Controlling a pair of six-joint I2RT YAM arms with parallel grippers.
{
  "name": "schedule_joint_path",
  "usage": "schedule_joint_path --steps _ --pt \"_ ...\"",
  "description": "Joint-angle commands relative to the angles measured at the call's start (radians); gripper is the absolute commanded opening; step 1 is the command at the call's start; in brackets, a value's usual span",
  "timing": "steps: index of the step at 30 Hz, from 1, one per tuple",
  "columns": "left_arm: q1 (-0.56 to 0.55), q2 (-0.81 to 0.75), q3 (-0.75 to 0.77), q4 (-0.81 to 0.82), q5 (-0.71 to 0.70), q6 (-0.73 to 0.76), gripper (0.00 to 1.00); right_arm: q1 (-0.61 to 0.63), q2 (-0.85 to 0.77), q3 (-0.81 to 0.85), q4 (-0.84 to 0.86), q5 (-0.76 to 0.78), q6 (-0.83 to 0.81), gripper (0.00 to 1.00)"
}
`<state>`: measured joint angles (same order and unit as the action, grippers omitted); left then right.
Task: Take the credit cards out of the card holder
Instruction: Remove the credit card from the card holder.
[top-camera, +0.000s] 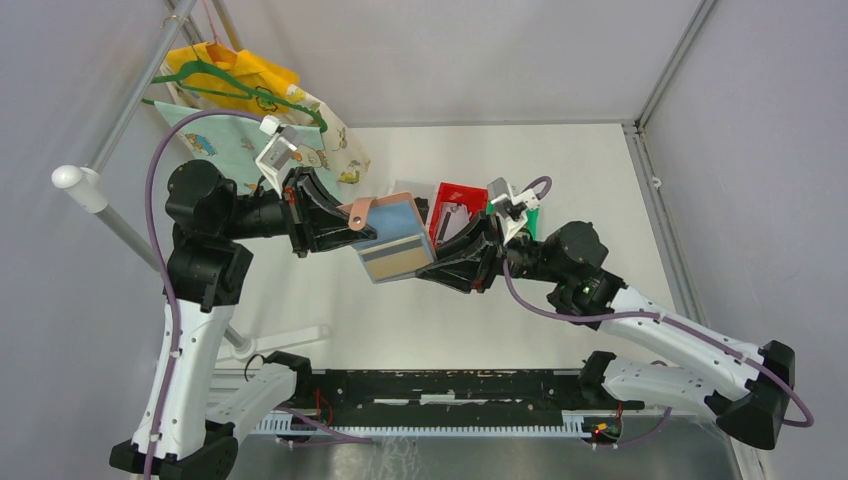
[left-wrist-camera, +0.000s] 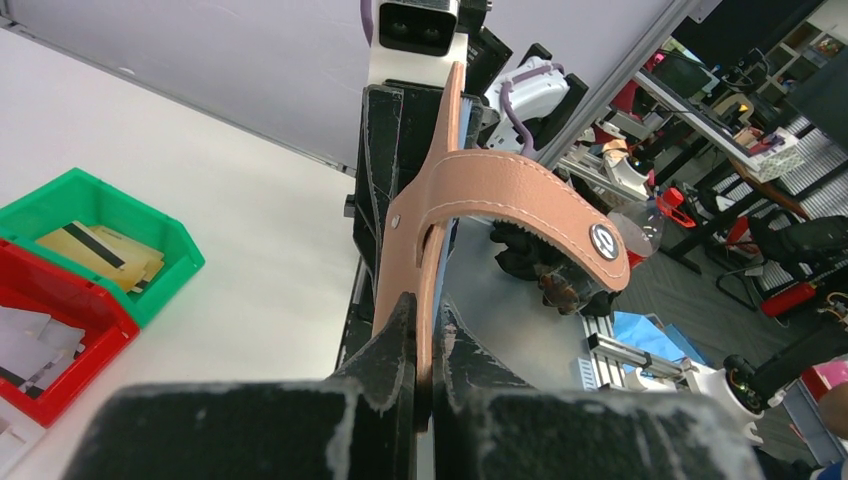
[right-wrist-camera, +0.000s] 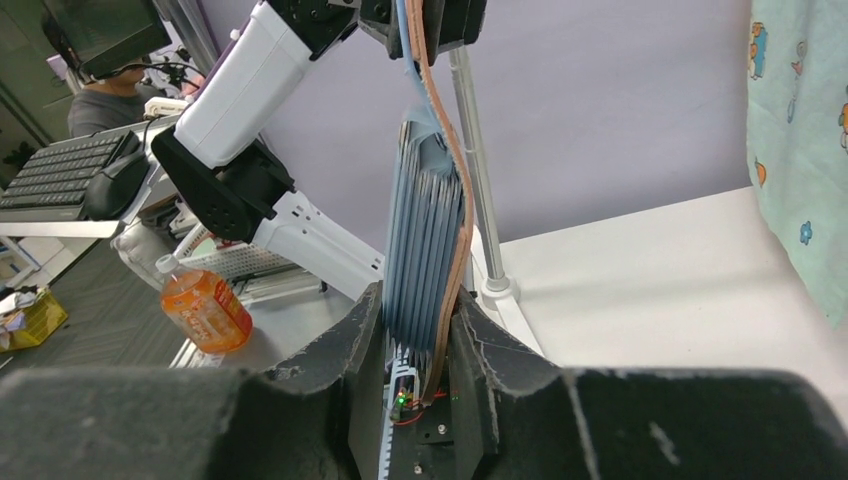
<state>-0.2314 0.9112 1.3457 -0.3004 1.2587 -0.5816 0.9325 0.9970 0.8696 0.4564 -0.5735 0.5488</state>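
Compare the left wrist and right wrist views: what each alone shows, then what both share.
Left wrist only: the snap tab, the green bin holding cards, the red bin. Right wrist only: light blue pockets edge-on, an orange bottle. Both: the card holder, gripped by the left end effector in one, the right end effector in the other.

The small folding leather-like card holder (top-camera: 395, 228) is pinkish tan outside, with pale stitching along its snap tab (left-wrist-camera: 500, 185) and a silver-ringed dark stud. Its inner pockets are light blue, with one sandy-brown band. The two-finger left gripper (left-wrist-camera: 425, 310) and right gripper (right-wrist-camera: 418, 300) are black, scuffed whitish at the edges. The open plastic green bin (left-wrist-camera: 172, 275) holds cream cards (left-wrist-camera: 100, 250) with a black stripe, and the red plastic bin (left-wrist-camera: 95, 362) beside it holds white cards (left-wrist-camera: 20, 345). The hanging cloth (right-wrist-camera: 800, 150) is pale teal with small cartoon prints.
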Motion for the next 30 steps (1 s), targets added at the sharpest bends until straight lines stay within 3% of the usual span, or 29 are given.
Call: schedule_joint_path --steps 1,6,20,30 --pt "-0.003 -0.007 0.018 0.002 0.03 0.011 0.02 0.01 -0.047 0.014 0.115 0.157 -0.012 0.28" --pt "-0.003 -0.007 0.02 0.019 0.038 -0.017 0.02 0.02 -0.038 0.02 0.077 0.242 -0.035 0.32" --pt "-0.002 0.0 0.051 0.107 0.052 -0.11 0.02 0.028 -0.112 -0.113 0.149 0.424 -0.007 0.27" --pt "-0.003 0.013 0.082 0.157 0.061 -0.16 0.02 0.029 -0.122 -0.142 0.188 0.435 0.01 0.21"
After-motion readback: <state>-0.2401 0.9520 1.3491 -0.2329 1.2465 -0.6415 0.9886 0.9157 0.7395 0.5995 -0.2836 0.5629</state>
